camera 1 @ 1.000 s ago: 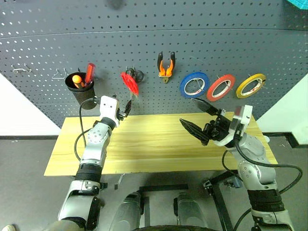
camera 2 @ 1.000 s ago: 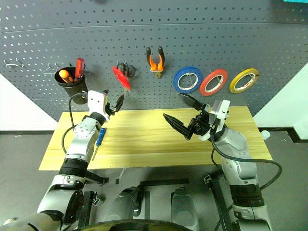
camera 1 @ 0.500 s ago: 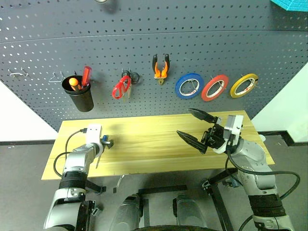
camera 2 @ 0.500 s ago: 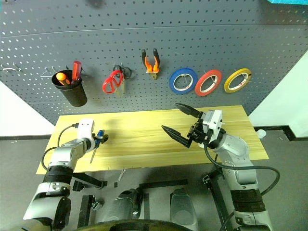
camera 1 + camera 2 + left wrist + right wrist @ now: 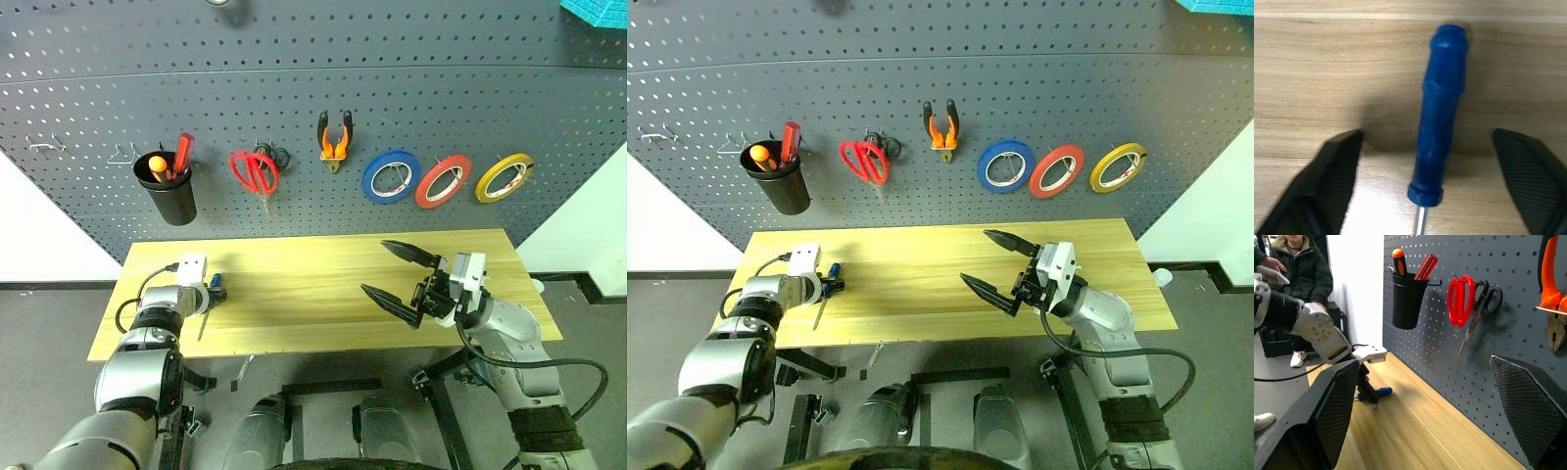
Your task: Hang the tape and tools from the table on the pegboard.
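A slim blue-handled screwdriver lies flat at the left end of the table. My left gripper points down over it, open, one finger on each side of the handle and neither touching it. On the pegboard hang the red-handled scissors, the orange-and-black pliers and the yellow tape. My right gripper hovers open and empty above the table's right half.
A black cup with screwdrivers hangs on the pegboard at the left. Small black scissors hang beside the red ones. A blue roll and a red roll hang left of the yellow one. A person sits beyond the table's left end.
My left arm came down from the red scissors on the pegboard to the table's left end, over the blue screwdriver. The red scissors stayed hanging. My right gripper sank slightly.
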Robot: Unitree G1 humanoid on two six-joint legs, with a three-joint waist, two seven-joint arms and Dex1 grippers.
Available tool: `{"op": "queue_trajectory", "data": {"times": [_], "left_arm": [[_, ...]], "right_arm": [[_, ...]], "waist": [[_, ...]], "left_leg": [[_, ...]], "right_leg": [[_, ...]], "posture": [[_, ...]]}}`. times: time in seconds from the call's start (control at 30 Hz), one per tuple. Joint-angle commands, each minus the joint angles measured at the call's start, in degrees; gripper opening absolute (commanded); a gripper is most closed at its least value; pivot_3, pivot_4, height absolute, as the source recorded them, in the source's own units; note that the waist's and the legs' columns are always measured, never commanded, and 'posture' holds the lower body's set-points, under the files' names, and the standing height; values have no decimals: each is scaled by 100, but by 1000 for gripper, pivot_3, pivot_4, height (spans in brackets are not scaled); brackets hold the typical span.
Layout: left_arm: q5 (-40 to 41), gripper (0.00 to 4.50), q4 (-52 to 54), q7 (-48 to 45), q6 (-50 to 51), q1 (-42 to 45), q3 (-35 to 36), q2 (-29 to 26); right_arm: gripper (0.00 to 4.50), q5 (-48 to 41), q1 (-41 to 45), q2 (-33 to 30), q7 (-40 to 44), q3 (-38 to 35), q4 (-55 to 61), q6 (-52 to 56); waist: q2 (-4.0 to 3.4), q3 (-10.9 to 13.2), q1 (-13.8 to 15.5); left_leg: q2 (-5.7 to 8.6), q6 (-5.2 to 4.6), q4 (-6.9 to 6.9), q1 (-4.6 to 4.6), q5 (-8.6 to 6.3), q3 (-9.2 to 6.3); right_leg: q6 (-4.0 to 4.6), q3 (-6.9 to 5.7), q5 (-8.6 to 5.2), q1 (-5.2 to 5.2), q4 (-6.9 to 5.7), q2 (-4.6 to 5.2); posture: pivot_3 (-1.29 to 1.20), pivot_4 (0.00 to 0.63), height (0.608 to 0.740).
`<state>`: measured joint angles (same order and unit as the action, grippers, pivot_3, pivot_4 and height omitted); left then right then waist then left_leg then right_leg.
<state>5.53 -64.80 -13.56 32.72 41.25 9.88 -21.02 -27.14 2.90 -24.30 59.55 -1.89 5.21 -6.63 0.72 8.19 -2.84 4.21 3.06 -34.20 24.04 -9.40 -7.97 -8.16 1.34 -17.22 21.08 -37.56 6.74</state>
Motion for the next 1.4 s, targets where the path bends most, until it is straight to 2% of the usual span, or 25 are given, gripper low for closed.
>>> {"op": "queue_trajectory", "data": {"times": [0.03,0.23,0.27,0.43,0.63,0.77,0.87,0.93,1.07,1.13,1.27,1.4], "left_arm": [[13,2645,-188,7,-165,167,66,-74],[42,732,-242,57,-297,159,131,-71],[3,524,-130,13,-524,101,91,-78],[-125,525,1287,-423,-1530,-644,-147,-197],[175,525,3800,-1161,-1943,-2183,-105,-427],[1316,525,5852,-2601,-2720,-3573,319,-567],[2439,525,6737,-3035,-2544,-3820,918,-544],[2986,525,7062,-3036,-2606,-3580,1306,-538],[3370,525,7201,-2818,-2842,-2972,1711,-481],[3499,525,7297,-2483,-3089,-2203,1874,-475],[3160,525,7146,-2240,-3440,-1409,1780,-585],[2461,525,6246,-1892,-4114,-589,1754,-736]], "right_arm": [[4500,19,-26,-65,31,-123,15,-193],[4500,52,-15,-64,13,-93,-40,-277],[4500,67,-1,-55,2,-93,-51,-302],[4500,75,101,-22,-76,-129,-73,-319],[4500,-133,222,50,-137,-190,-21,-203],[4500,-651,544,139,-128,-274,124,184],[4500,-1153,788,56,-49,-317,303,723],[4500,-1213,992,56,-62,-320,274,848],[4500,-1182,1154,82,-15,-317,155,915],[4500,-1155,1186,102,5,-280,135,941],[4500,-1126,1217,143,0,-249,154,974],[4500,-1108,1223,178,-30,-233,189,996]], "waist": [[1,0,-14],[2,-1,-60],[2,-1,-67],[3,-2,-127],[2,-4,-131],[-2,-7,-109],[-4,-8,-48],[-7,-11,-2],[-14,-30,53],[-10,-44,66],[0,-62,36],[0,-72,13]], "left_leg": [[0,0,0,0,0,0],[1,0,1,-1,0,0],[0,0,1,0,0,0],[-1,1,2,1,0,0],[-7,2,11,0,-1,5],[-19,12,18,4,-7,1],[-23,17,18,8,-11,-4],[-24,18,17,6,-12,-5],[-18,18,14,2,-11,0],[-11,16,14,2,-10,3],[-5,0,8,11,0,4],[-7,-1,15,2,1,9]], "right_leg": [[0,0,0,0,0,0],[0,0,0,-3,0,1],[-1,0,0,-3,0,1],[1,1,1,0,0,3],[5,10,2,10,0,2],[13,19,4,18,5,10],[42,15,-6,19,15,11],[49,5,-8,24,26,10],[52,5,-4,17,34,9],[50,5,-4,16,39,8],[23,3,10,6,38,0],[18,6,13,2,27,-8]], "posture": [[-118,88,725],[-113,86,725],[-113,86,725],[-115,85,725],[-103,83,725],[-91,80,725],[-77,76,725],[-72,72,725],[-63,64,725],[-61,60,725],[-60,51,725],[-58,45,725]]}}
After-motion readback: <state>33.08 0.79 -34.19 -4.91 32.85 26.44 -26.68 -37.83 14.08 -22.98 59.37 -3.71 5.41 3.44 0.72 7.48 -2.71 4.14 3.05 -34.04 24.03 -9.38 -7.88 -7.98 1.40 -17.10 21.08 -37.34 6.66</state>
